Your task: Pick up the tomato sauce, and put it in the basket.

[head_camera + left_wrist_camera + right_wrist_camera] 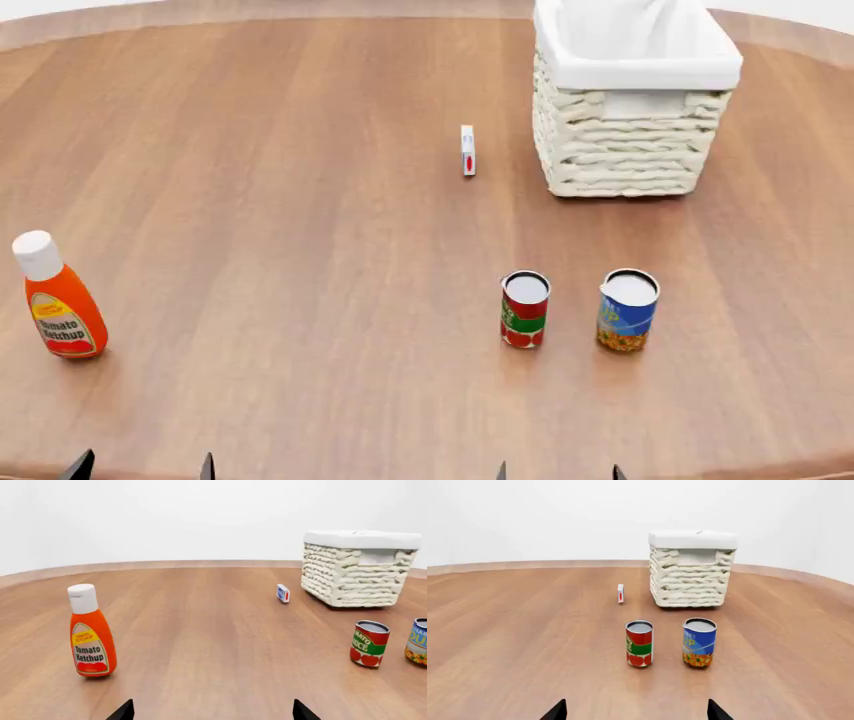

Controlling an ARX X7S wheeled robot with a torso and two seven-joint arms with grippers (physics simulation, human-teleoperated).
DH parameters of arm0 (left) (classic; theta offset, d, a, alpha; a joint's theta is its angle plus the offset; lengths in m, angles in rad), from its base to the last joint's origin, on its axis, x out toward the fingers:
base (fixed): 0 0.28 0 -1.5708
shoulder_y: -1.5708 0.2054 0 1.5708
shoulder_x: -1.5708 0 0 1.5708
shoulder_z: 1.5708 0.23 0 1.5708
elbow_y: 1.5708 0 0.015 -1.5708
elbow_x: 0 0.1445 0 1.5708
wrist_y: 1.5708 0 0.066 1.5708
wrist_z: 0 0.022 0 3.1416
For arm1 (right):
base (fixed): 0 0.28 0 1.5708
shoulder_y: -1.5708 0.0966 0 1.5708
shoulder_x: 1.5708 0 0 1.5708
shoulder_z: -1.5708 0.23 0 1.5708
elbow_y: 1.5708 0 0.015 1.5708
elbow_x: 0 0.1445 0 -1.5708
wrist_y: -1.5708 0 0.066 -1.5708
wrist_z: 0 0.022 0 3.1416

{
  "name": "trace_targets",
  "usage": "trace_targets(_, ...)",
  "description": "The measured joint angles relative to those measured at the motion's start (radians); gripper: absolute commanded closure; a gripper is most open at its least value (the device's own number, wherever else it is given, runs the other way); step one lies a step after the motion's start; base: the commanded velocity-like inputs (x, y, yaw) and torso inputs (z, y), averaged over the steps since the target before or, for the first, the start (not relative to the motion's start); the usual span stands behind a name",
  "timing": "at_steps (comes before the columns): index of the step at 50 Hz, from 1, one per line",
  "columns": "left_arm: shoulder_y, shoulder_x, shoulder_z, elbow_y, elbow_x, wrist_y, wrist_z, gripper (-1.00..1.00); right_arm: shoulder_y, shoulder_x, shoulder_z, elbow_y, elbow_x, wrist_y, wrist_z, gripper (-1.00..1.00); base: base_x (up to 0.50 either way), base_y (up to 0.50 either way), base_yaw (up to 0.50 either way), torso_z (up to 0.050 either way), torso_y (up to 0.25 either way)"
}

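Note:
The tomato sauce (525,309) is a small can with a red and green label, upright on the wooden table; it also shows in the right wrist view (639,643) and the left wrist view (369,643). The cream wicker basket (627,140) with a white liner stands at the far right, behind the can, and shows in both wrist views (691,575) (353,572). My left gripper (140,468) is open and empty at the near edge. My right gripper (558,472) is open and empty, near the edge in front of the can.
A blue-and-yellow can (627,310) stands just right of the tomato sauce. An orange ketchup bottle (59,301) with a white cap stands at the near left. A small white box (467,150) stands on edge left of the basket.

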Motion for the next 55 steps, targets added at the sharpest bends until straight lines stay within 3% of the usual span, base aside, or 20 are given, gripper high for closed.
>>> trace_targets(22, 0.019, -0.044, 0.042, 0.060, -0.042, -0.018, -0.049, -1.00, -0.022, 0.042, -0.056, -0.070, 0.044, 0.021, 0.051, -1.00, 0.00, 0.00, 0.00, 0.000, 0.000)
trace_targets(39, 0.085, -0.093, 0.050, 0.373, -0.095, -0.116, -0.084, -1.00, -0.107, 0.087, -0.074, -0.376, 0.085, 0.072, 0.087, -1.00, 0.00, 0.00, 0.00, 0.000, 0.000)
trace_targets(55, 0.152, -0.133, 0.064, 0.601, -0.095, -0.102, -0.108, -1.00, -0.199, 0.122, -0.090, -0.585, 0.076, -0.020, 0.116, -1.00, 0.00, 0.00, 0.00, 0.000, 0.000)
